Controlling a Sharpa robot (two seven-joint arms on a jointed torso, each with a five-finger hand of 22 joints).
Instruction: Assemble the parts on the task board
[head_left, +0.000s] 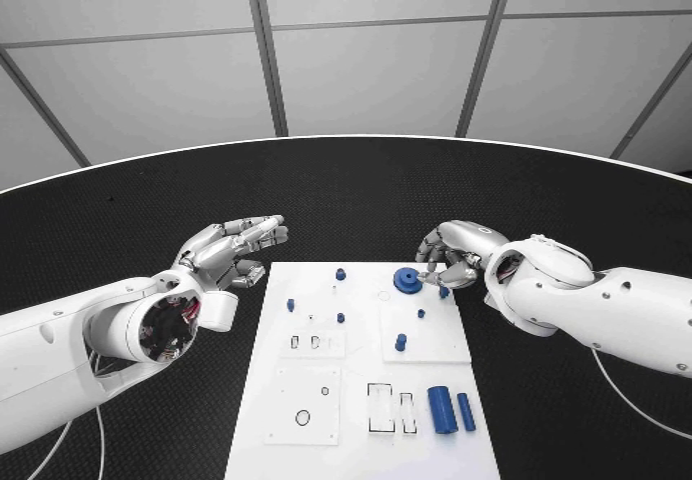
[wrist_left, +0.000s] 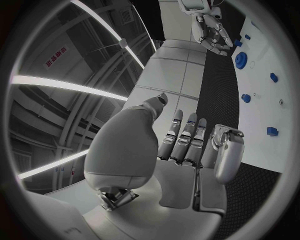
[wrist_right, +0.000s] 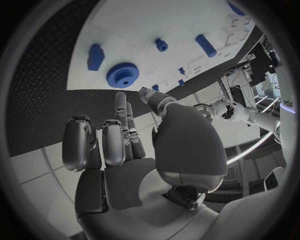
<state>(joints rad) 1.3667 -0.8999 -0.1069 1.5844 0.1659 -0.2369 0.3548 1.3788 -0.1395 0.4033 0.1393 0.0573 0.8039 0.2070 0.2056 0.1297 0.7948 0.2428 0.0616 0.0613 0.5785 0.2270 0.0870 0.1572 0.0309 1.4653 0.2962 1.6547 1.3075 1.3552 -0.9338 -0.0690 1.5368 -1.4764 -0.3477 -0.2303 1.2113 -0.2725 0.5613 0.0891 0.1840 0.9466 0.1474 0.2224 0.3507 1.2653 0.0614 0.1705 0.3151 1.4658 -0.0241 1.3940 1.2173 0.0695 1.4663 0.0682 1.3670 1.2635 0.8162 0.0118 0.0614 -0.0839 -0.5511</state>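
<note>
The white task board (head_left: 361, 452) lies in the middle of the table. A blue gear (head_left: 410, 280) sits near its far edge, with small blue pegs (head_left: 340, 318) scattered about the board and two blue cylinders (head_left: 451, 410) side by side at the near right. My right hand (head_left: 454, 256) hovers at the board's far right corner, just beside the gear, fingers loosely bent and holding nothing. In the right wrist view the gear (wrist_right: 122, 75) lies beyond the fingertips (wrist_right: 120, 97). My left hand (head_left: 231, 250) hangs off the board's far left corner, fingers stretched out and empty.
The black table (head_left: 346, 190) stretches round the board on all sides. Rectangular slots (head_left: 381, 407) and a ring outline (head_left: 303, 417) mark the board's near half. In the left wrist view the board (wrist_left: 275, 105) lies off to one side of the left hand (wrist_left: 187, 145).
</note>
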